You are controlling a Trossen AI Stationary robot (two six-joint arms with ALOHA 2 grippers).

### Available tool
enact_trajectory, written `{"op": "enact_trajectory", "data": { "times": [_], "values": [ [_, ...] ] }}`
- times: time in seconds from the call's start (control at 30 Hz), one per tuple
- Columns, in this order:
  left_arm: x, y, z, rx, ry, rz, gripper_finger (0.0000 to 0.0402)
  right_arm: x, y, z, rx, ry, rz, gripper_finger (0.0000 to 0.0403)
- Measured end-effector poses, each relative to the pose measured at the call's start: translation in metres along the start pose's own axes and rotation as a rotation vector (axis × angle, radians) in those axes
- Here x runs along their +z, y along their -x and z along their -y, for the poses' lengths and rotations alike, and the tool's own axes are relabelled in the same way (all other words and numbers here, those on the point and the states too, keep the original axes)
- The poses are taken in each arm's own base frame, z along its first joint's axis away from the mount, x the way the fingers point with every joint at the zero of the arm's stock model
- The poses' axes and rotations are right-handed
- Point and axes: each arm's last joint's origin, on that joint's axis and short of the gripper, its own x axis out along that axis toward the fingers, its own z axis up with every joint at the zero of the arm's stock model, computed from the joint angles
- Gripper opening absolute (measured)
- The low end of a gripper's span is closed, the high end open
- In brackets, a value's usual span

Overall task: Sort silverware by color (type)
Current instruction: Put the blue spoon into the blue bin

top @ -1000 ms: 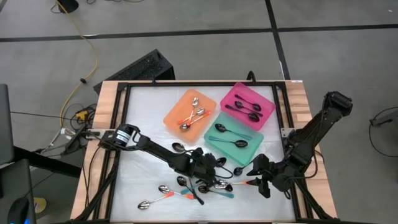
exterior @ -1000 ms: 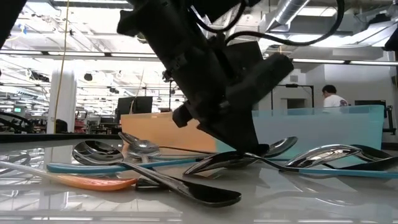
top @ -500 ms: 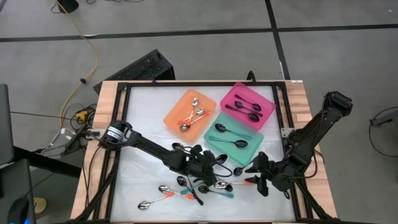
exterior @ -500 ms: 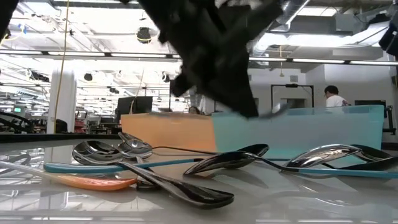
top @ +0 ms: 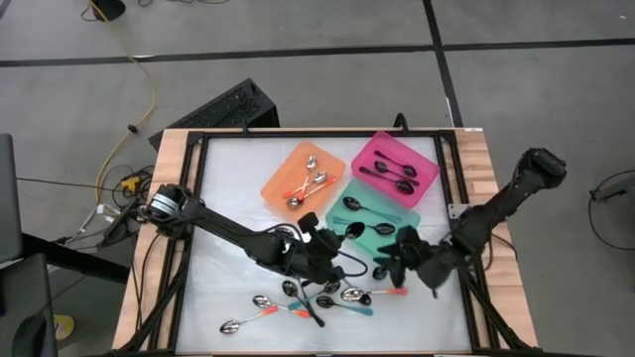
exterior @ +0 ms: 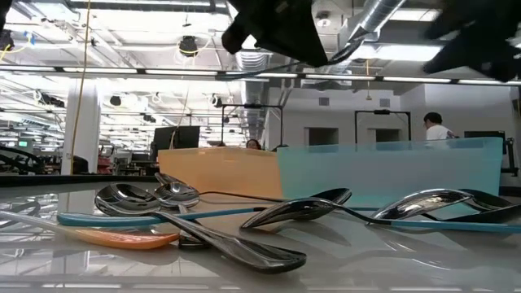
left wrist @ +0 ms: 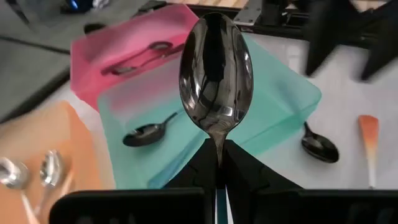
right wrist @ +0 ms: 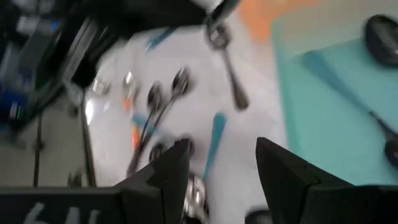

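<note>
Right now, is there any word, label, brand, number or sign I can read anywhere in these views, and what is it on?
None can be read.
Right wrist view: pale marks on the dark bar at the bottom edge, cut off and blurred, unreadable.
Orange tray, teal tray, pink tray: no printing shows.
Spoon in the left claw: no stamp shows.
Low view: no legible sign in the room behind.

Three trays out on the white table (top: pixel 228 188).
Orange tray (top: pixel 281 177) beside the teal tray (top: pixel 407 223), pink tray (top: pixel 429 159) touching teal's far edge.
</note>
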Motion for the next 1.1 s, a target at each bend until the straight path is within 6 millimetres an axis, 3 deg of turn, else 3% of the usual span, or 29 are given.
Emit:
{"op": "enact_trajectory", "data": {
  "times": [0.17,0.37,0.8,1.1],
  "values": [
    [-0.001,0.002,0.002,0.006,-0.038,0.006,0.0002,0.028,-0.018,0.005,-0.025,-0.124,0.105,0.0191],
    [0.000,0.002,0.000,0.049,-0.038,0.025,0.0002,0.057,-0.029,0.005,0.018,-0.088,0.226,0.0191],
    [0.001,0.002,0.000,0.074,-0.034,0.040,0.0002,0.076,-0.039,0.017,-0.029,-0.128,0.271,0.0185],
    [0.003,-0.003,-0.006,0.100,-0.026,0.042,0.0002,0.080,-0.043,0.023,-0.029,-0.125,0.212,0.0122]
  ]
}}
